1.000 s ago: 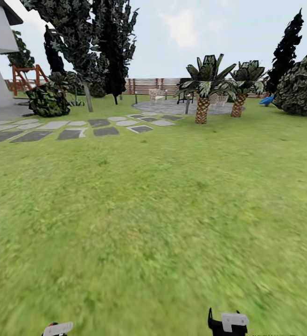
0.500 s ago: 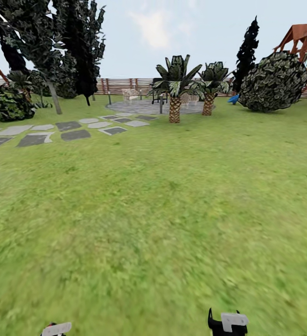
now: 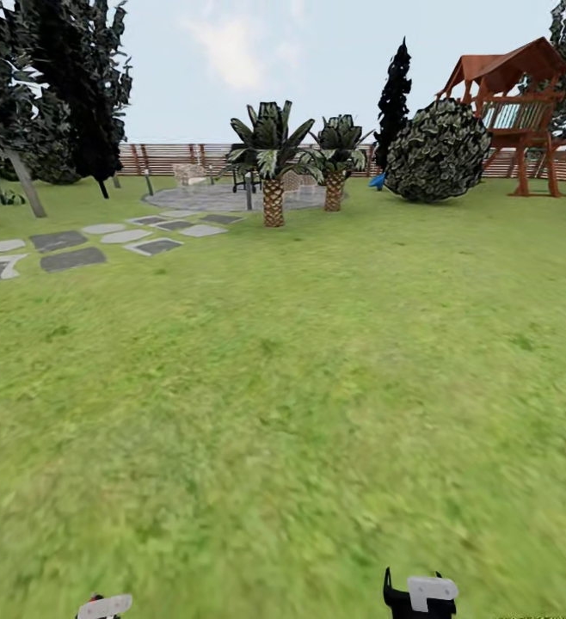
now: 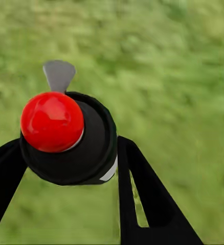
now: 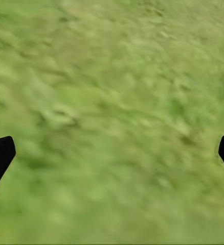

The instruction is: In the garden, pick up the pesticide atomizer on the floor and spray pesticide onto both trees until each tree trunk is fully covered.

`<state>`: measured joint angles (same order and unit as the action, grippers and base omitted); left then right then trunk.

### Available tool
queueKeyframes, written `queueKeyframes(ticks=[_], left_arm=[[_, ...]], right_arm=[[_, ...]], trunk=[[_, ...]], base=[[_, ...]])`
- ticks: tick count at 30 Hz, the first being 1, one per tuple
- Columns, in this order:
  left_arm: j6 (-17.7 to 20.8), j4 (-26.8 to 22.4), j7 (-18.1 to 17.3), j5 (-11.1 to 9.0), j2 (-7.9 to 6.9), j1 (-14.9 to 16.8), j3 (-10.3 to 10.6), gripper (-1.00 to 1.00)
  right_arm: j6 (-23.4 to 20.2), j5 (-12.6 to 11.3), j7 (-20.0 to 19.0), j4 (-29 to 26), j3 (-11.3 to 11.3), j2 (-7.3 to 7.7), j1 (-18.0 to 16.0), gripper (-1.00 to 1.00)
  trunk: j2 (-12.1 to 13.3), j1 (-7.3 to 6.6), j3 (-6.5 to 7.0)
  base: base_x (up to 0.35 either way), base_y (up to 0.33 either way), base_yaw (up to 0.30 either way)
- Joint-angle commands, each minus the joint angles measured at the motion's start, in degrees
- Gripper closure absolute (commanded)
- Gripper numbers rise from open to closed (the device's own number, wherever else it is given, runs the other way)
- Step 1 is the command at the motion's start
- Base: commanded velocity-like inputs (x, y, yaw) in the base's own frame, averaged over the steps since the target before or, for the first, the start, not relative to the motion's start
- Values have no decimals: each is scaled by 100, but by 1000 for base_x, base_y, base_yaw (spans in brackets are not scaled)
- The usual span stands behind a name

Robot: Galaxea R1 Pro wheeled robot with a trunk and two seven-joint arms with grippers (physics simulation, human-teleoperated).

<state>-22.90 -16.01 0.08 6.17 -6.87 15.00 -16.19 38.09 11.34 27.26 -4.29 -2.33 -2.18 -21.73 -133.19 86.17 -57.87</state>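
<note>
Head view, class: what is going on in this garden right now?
The robot is crossing the lawn. Its left gripper is shut on a black atomizer with a red top; the right gripper is open over grass. Palms and a wooden play tower stand ahead.

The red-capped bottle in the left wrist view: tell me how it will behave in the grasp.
The red-capped bottle sits between the left end effector's fingers, so it is probably held firmly. Its body looks round and smooth, so it might twist or slip under a loose grip. The grey lever beside the cap looks thin; a knock could likely press or bend it.
</note>
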Motion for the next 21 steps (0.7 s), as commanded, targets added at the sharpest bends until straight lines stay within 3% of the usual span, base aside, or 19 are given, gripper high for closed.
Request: queueKeyframes(ticks=[1, 21], left_arm=[[-22, 2, 1, 60, 2, 3, -42, 100], [-22, 2, 1, 60, 2, 2, -42, 100]], right_arm=[[-12, 43, 60, 7, -22, -2, -4, -100], [-12, 43, 60, 7, -22, -2, -6, -100]], trunk=[[-2, 1, -5], [-2, 1, -5]], base=[[214, -272, -299], [220, -272, -299]])
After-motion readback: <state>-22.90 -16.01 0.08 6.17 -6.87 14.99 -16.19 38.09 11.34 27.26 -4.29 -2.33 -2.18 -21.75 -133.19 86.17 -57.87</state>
